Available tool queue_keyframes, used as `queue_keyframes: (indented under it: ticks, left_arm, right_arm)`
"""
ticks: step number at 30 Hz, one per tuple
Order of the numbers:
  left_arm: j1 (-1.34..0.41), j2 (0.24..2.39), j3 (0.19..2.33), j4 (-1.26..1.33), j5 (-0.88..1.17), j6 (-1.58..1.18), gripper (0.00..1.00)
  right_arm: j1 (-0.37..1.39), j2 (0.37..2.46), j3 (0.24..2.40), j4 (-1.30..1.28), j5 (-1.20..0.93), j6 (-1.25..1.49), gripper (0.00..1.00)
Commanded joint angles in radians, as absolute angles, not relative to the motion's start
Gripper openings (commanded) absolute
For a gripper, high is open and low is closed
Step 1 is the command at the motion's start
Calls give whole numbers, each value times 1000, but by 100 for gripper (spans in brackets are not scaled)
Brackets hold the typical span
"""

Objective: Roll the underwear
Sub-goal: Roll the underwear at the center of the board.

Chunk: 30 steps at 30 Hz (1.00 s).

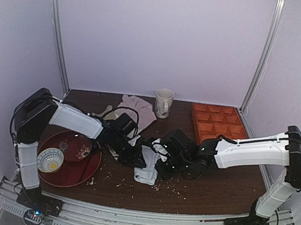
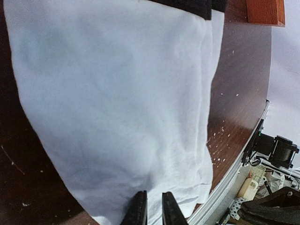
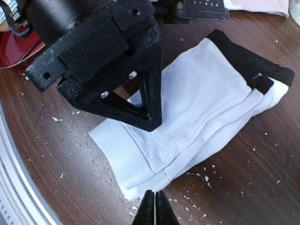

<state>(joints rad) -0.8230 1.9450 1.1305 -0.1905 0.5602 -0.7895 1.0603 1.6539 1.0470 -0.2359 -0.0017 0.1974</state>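
My right tool (image 3: 155, 206) is pressed shut, tips together, right at the near edge of the underwear (image 3: 206, 103). Whether a scrap of white hem is caught between the tips I cannot tell; they cover that very spot.

Over to my left tool (image 2: 153, 208): just a narrow slit between its fingers (image 2: 137, 211), with white cloth showing in the slit. Pinching the fabric or only resting on it? I can't say from here.

The underwear itself lies flat on the tabletop (image 3: 243, 187), folded into stacked layers, with its black band (image 3: 253, 65) at the end farthest from my right tool. My left tool's black body hangs over the underwear's left part and hides it from my right wrist camera. In my left wrist view the white cloth fills about half the picture, and the black band is cut off by the top edge. From above, my two arms meet over the underwear, so only a small white patch shows between them.

White flecks (image 3: 206, 176) are scattered on the wood around the underwear. To its left sits a red plate (image 1: 78, 177) carrying a bowl (image 1: 51, 160). Beyond the underwear stands a mug (image 1: 163, 102), with a pale cloth (image 1: 137, 108) beside it. Beyond the underwear and to the right is an orange compartment tray (image 1: 217, 120).
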Motion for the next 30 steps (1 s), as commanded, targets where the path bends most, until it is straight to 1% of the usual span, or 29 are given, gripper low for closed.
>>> queue_keyframes:
  ticks: [1,3,5,8,16,19,22,25,30]
  left_arm:
    - [-831,1918,1120,-150,575,-782,18]
    - [-830,1929,1121,-157,573,-777,19]
    - [-831,1945,1117,-160,574,-776,19]
    - [-830,1968,1108,-156,579,-778,19]
    - [-830,1977,1094,-144,579,-784,19]
    - [-830,1977,1092,-142,580,-785,19]
    - [-830,1980,1091,-138,582,-786,19]
    - [-831,1983,1089,-131,585,-789,19]
    - [-831,1993,1086,-124,601,-795,19]
  right_arm:
    - [1078,1601,990,-142,16,138,0]
    - [1087,1590,971,-91,30,110,3]
    - [1094,1609,997,-119,44,75,8]
    - [1123,1647,1028,-166,85,-1,11]
    - [1198,1700,1033,-162,173,-208,18]
    - [1221,1733,1061,-185,220,-256,26]
    - [1237,1746,1069,-180,244,-276,28]
    - [1245,1754,1071,-161,239,-303,35]
    - [1248,1794,1084,-145,248,-337,38]
